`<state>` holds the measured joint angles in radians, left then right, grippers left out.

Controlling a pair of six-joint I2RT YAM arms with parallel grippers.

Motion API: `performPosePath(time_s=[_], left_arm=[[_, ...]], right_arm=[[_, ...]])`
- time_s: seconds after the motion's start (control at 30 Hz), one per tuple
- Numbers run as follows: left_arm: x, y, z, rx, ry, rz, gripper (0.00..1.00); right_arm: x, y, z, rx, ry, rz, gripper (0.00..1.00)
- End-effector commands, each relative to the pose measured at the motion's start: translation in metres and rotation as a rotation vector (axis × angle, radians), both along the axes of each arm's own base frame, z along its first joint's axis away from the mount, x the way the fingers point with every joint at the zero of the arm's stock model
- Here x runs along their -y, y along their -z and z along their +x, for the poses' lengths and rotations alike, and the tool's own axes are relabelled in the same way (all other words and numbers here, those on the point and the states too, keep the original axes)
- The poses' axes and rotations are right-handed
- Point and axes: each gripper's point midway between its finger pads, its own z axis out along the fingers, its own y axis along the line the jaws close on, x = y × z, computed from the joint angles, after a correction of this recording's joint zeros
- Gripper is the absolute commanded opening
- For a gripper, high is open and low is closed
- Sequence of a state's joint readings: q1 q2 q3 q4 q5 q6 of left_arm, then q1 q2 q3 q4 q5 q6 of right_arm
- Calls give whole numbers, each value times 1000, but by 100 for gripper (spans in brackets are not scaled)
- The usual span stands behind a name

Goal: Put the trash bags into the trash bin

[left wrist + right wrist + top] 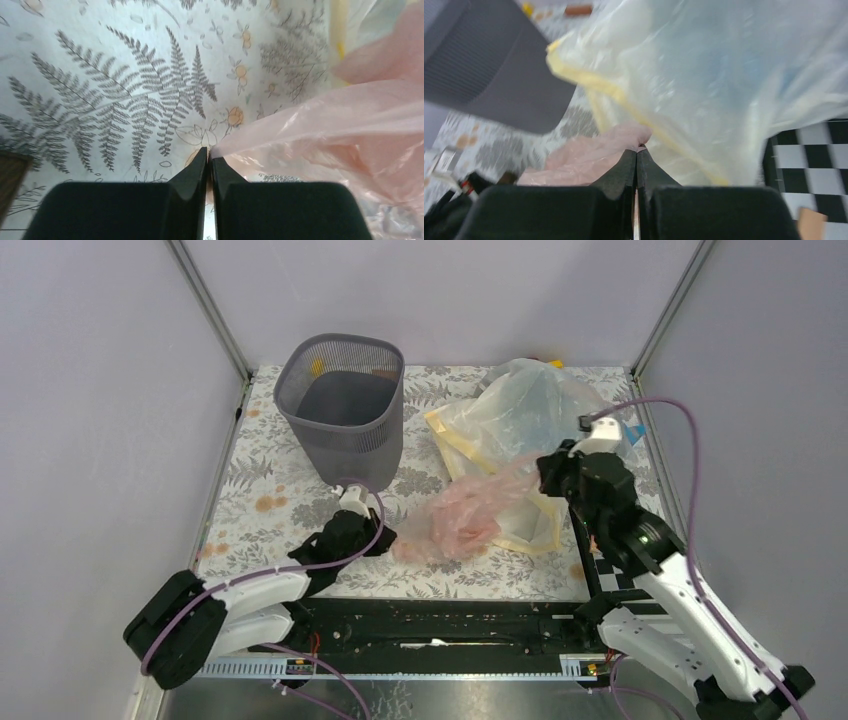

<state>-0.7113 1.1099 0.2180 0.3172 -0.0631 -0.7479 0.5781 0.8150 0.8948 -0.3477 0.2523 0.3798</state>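
On the fern-printed bench [262, 495] the bin [340, 445] stands upright at the far left, its mouth open upward and nothing of the bags inside it. Just near of it, the left arm reaches low over the bench, and the left fingers [192, 175] are drawn together with only a thin slit between them; the near-left corner of the pink bag [460, 515] runs right into their tips and looks pinched there. The pink bag lies crumpled near the middle of the bench, to the right of the bin and apart from it, its left part resting on the surface while its right part is pulled up in a stretched strand toward the right arm. Behind and partly under it spreads the clear bag [520, 410] with its cream-yellow band, puffed up at the far right and overlapped by the pink film along its near edge. The right fingers [621, 172] are closed tight on the raised end of the pink bag, holding it above the clear bag. A checkered board [809, 145] lies at the near right, under the right arm.
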Motion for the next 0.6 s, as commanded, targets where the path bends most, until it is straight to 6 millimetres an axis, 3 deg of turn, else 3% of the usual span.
performPosePath(time_s=[0.0, 0.13, 0.2, 0.43, 0.57], left_arm=[[-21, -23, 20, 103, -112, 42, 6], [-32, -36, 23, 138, -159, 46, 3], [-35, -45, 26, 161, -177, 49, 3], [-14, -108, 32, 307, -105, -94, 4], [-4, -141, 43, 340, -72, -83, 0]], right_arm=[[76, -55, -6, 164, 323, -87, 0], [109, -80, -17, 243, 460, -97, 0], [110, -83, -18, 255, 444, -111, 0], [52, -51, -11, 154, 133, -145, 8], [38, -40, -2, 111, 88, -163, 4]])
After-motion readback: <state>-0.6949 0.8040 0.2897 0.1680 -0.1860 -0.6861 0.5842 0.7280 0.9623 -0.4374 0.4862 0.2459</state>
